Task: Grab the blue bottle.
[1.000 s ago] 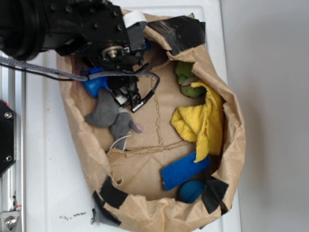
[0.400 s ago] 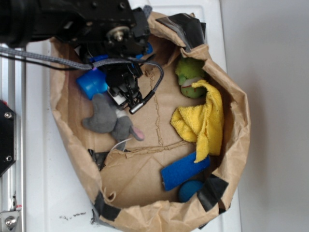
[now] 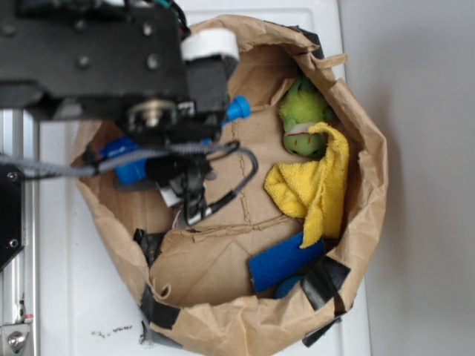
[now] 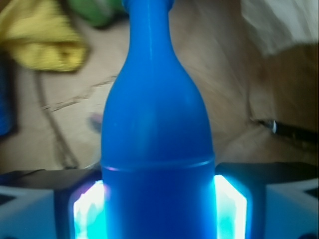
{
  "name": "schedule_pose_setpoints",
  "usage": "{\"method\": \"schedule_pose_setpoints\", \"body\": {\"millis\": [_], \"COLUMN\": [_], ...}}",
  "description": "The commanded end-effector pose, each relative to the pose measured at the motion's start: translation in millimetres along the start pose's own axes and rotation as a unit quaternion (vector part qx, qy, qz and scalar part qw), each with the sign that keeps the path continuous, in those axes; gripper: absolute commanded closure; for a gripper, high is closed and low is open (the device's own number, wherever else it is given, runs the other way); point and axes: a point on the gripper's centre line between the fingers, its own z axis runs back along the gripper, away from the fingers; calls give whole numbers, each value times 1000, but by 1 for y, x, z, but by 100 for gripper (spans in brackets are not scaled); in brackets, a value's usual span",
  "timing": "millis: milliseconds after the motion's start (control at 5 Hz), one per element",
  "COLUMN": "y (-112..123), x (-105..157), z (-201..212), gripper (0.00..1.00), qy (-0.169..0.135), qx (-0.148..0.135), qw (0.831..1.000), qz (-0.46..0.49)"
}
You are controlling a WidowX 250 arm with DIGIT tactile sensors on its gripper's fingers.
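The blue bottle (image 4: 157, 149) fills the middle of the wrist view, neck pointing away, its body pressed between the two glowing pads (image 4: 88, 211). My gripper (image 4: 159, 204) is shut on the bottle's lower body. In the exterior view my black arm (image 3: 96, 67) covers the gripper and most of the bottle. Only the blue cap (image 3: 237, 109) shows at the arm's right edge and part of the blue body (image 3: 128, 167) at its left, over the left half of the paper bag (image 3: 356, 222).
Inside the bag lie a green plush (image 3: 303, 119) at the upper right, a yellow cloth (image 3: 312, 189) below it, and a dark blue block (image 3: 286, 261) near the front. Black tape (image 3: 323, 282) patches the bag's rim. A metal rail (image 3: 15, 222) runs along the left.
The arm has swung higher and closer to the camera, now covering the grey plush. The bottle left its spot beside the plush and its cap now sticks out at upper right. The bag stayed in place.
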Motion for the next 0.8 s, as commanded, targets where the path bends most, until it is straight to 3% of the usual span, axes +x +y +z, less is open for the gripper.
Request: {"method": "schedule_pose_setpoints", "body": {"millis": [0,400,600], "y": [-5,-5,-6], "x": [12,26,27], "z": [36,56,52], "gripper": [100,100,100], "qy": [-28,-51,-57], "qx": [-36,-64,-49], "qw": [997,991,993], "qz": [-58,-106,-91]}}
